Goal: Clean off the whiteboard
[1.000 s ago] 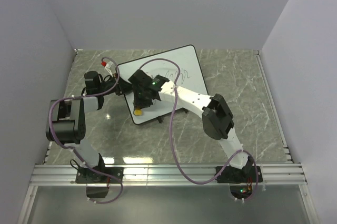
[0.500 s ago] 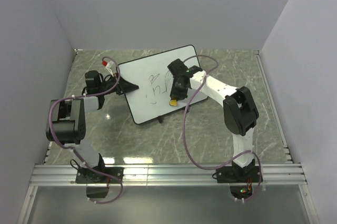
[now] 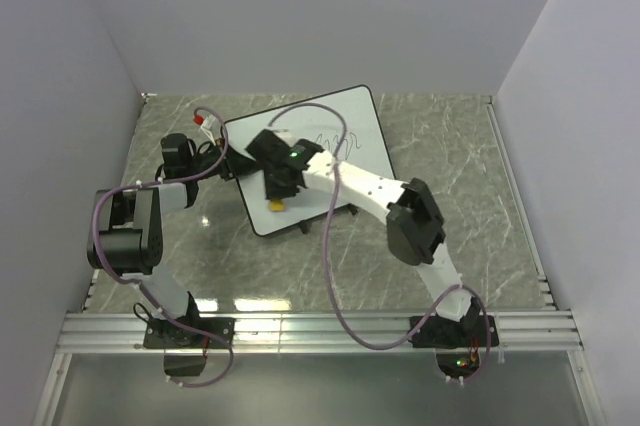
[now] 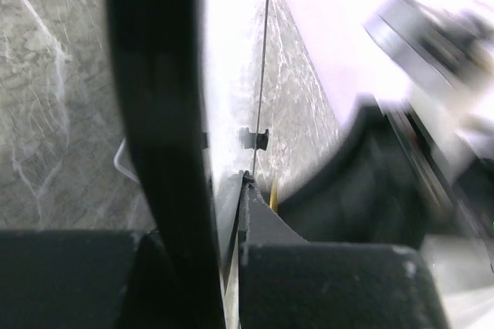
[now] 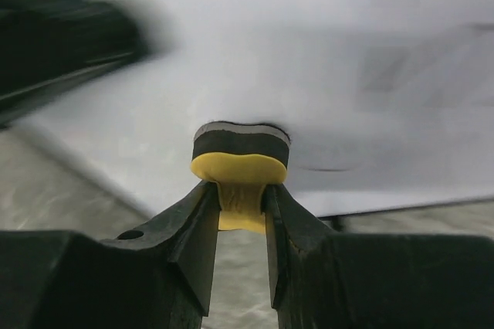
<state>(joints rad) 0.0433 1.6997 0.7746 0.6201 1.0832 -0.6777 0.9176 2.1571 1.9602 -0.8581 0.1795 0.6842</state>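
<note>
The whiteboard [image 3: 350,126] lies tilted on the table, white with a thin black frame; a dark scribble [image 3: 327,139] shows near its middle. My left gripper [image 3: 232,162] is shut on the board's left edge; in the left wrist view the frame edge [image 4: 262,51] runs up between the fingers. My right gripper [image 3: 277,196] is shut on a small yellow eraser [image 3: 276,205] with a black pad, pressed on the board's near left part. The right wrist view shows the eraser [image 5: 240,161] squeezed between the fingers, pad on the white surface [image 5: 324,74].
The grey marble table [image 3: 450,156] is walled by white panels. A purple cable [image 3: 330,246] loops from the right arm. A small black foot [image 3: 306,230] sits at the board's near edge. An aluminium rail [image 3: 320,331] runs along the front.
My right gripper swept the eraser from the board's near left to its right, then back to the near left. Some scribbles on the left part remain. The left gripper has not moved.
</note>
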